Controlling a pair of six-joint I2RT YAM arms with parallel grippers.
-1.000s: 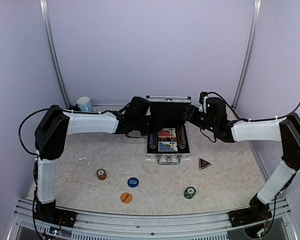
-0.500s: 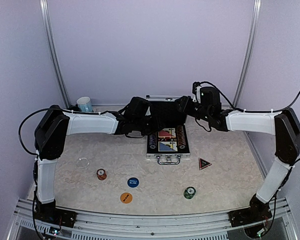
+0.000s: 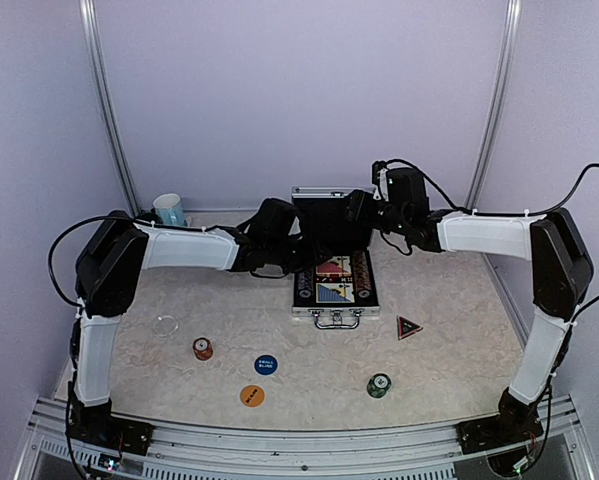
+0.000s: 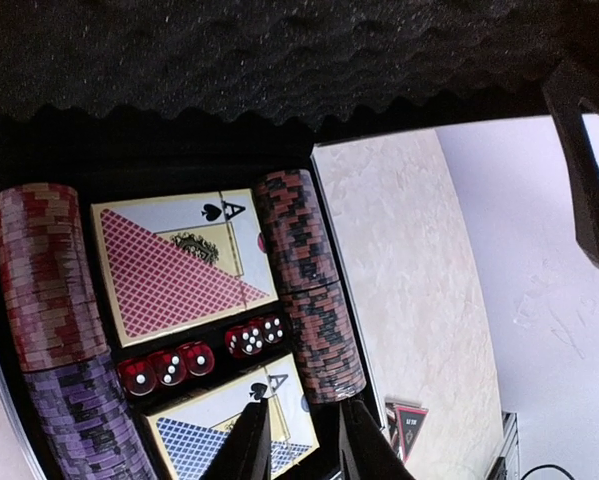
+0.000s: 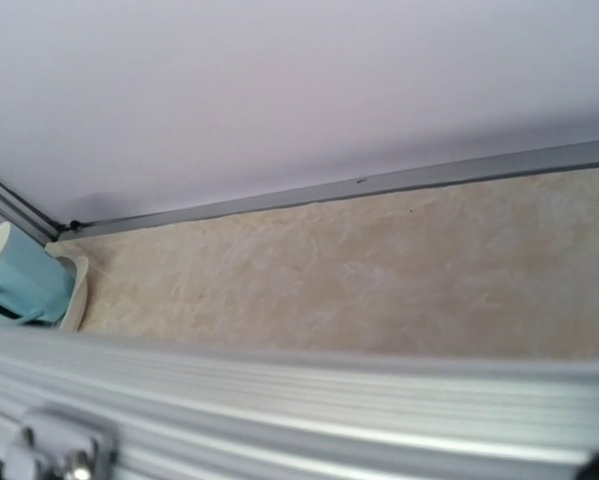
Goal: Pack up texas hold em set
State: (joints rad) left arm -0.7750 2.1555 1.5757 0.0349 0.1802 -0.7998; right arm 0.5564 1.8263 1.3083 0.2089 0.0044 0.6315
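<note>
Left gripper (image 4: pixel 301 412), its fingers (image 4: pixel 249 442) a narrow gap apart and holding nothing, hovers over the open silver case (image 3: pixel 336 313) at the back middle of the counter (image 3: pixel 449 340), above rows of chips (image 4: pixel 304 280), two card decks (image 4: pixel 179 265) and red dice (image 4: pixel 204 350). The right gripper (image 3: pixel 362 207) sits at the upper right corner of the raised lid (image 3: pixel 324 194); whether it grasps the lid cannot be told. Out on the counter nearer the arms lie a red chip stack (image 3: pixel 203 348), a green chip stack (image 3: pixel 379 384), a blue button (image 3: pixel 266 365), an orange button (image 3: pixel 252 396) and a dark triangular marker (image 3: pixel 409 327). A light blue mug (image 3: pixel 169 208) stands at back left.
</note>
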